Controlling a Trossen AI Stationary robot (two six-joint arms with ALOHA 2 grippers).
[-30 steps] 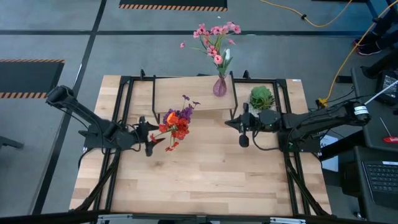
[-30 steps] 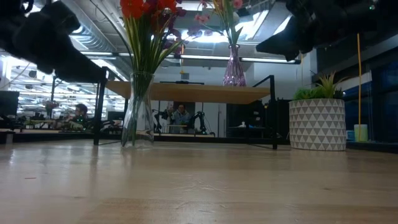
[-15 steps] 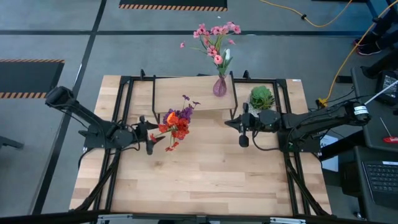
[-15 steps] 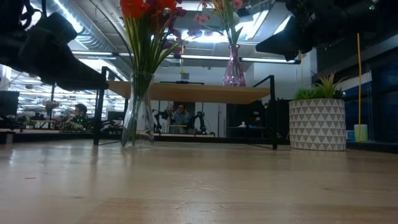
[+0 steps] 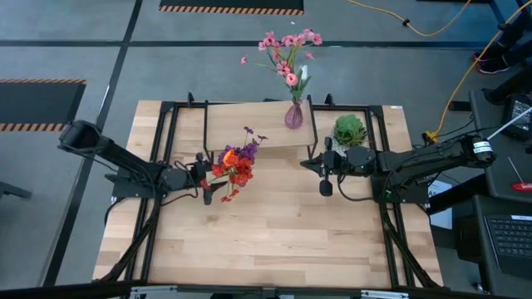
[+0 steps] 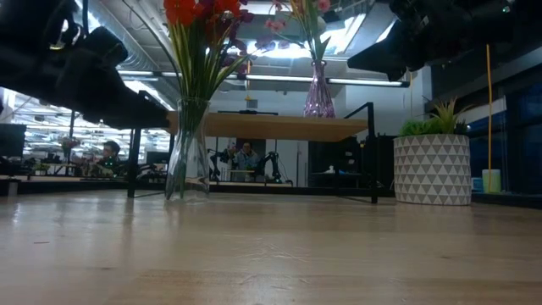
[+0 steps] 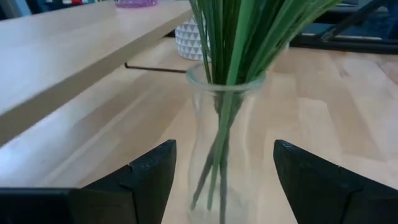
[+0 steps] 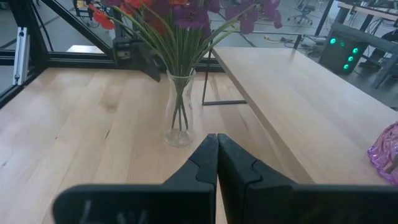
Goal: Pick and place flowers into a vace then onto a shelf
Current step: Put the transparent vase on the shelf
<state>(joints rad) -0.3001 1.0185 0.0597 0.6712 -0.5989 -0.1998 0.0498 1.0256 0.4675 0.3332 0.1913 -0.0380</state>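
Flowers (image 5: 235, 164) stood in clear vase (image 7: 219, 146) on counter (image 5: 274, 232), just near of shelf (image 5: 249, 124), ready for lifting | left tool (image 7: 221, 186) spread wide, straddling vase for a grasp, closer than a second before | right tool (image 8: 216, 163) pinched together, empty, waiting right of vase, unmoved.

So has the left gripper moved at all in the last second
Yes. In the high view the left gripper has closed in on the clear vase, open; the shelf is unmoved.
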